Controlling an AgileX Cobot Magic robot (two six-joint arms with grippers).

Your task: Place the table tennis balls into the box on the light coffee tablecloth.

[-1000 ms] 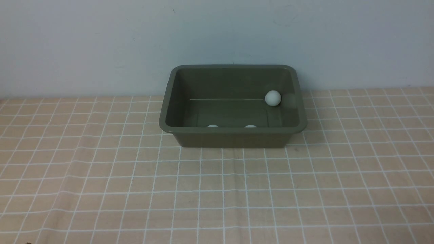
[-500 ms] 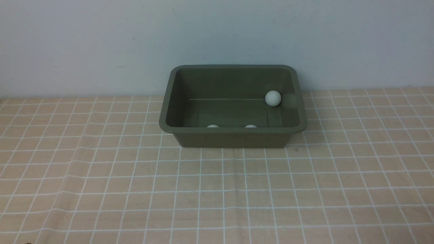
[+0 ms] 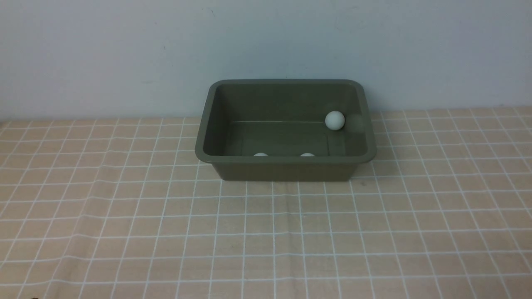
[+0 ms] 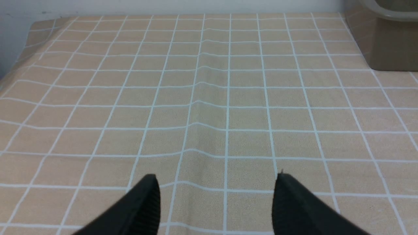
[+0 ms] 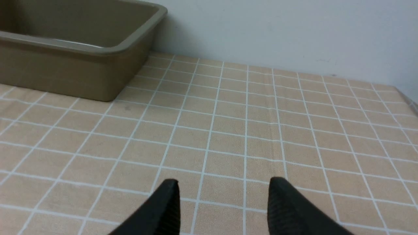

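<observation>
The olive-green box (image 3: 286,167) stands on the light coffee tablecloth (image 3: 266,232) near the back wall. Three white table tennis balls lie inside it: one (image 3: 334,120) by the far right wall, and two (image 3: 260,154) (image 3: 307,154) peeking over the near rim. Neither arm shows in the front view. My left gripper (image 4: 217,178) hangs open over bare cloth, with a corner of the box (image 4: 385,42) far off. My right gripper (image 5: 224,182) is open over bare cloth too, well apart from the box (image 5: 75,75). Nothing sits between either pair of fingers.
A pale wall (image 3: 266,41) rises right behind the box. The cloth has a slight crease (image 4: 199,107) running through it. The cloth's edge shows in the left wrist view (image 4: 19,58) and in the right wrist view (image 5: 409,101).
</observation>
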